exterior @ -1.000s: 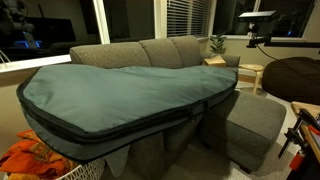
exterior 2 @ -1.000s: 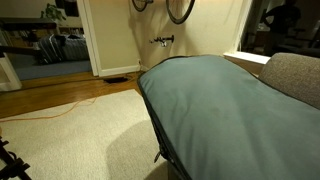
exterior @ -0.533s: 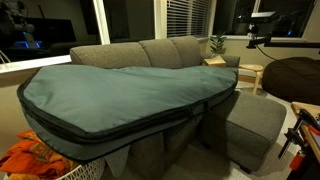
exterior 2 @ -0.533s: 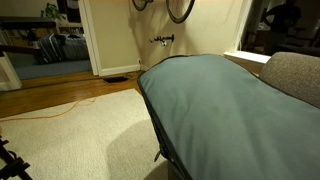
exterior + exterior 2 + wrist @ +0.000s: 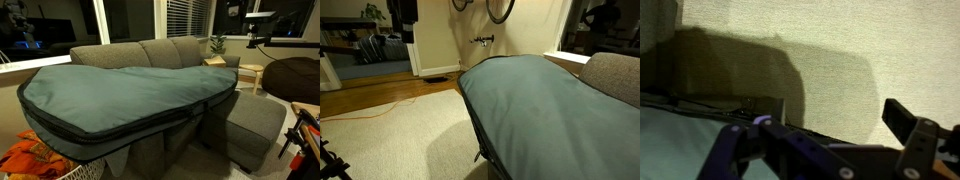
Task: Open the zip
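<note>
A very large teal-green padded bag [image 5: 120, 90] lies across the grey sofa [image 5: 150, 50], and it also fills the right of an exterior view [image 5: 540, 110]. The zip [image 5: 150, 122] is a dark line with black trim round the bag's side edge, also seen as the zip [image 5: 473, 115] at the bag's near end. In the wrist view my gripper [image 5: 833, 108] is open over beige carpet, with nothing between its fingers. The bag's corner [image 5: 670, 140] and the zip [image 5: 700, 102] lie at lower left. A dark part of the robot [image 5: 407, 10] shows at the bottom edge.
A grey ottoman [image 5: 255, 120] stands beside the sofa, a brown beanbag [image 5: 295, 78] behind it. Orange cloth [image 5: 30, 158] lies below the bag. An orange cable [image 5: 370, 108] crosses the beige carpet [image 5: 390, 135] and wooden floor. A small table with a plant [image 5: 217, 44] stands behind the sofa.
A dark part of the robot has come into view at the top edge of both exterior views. The bag has not moved.
</note>
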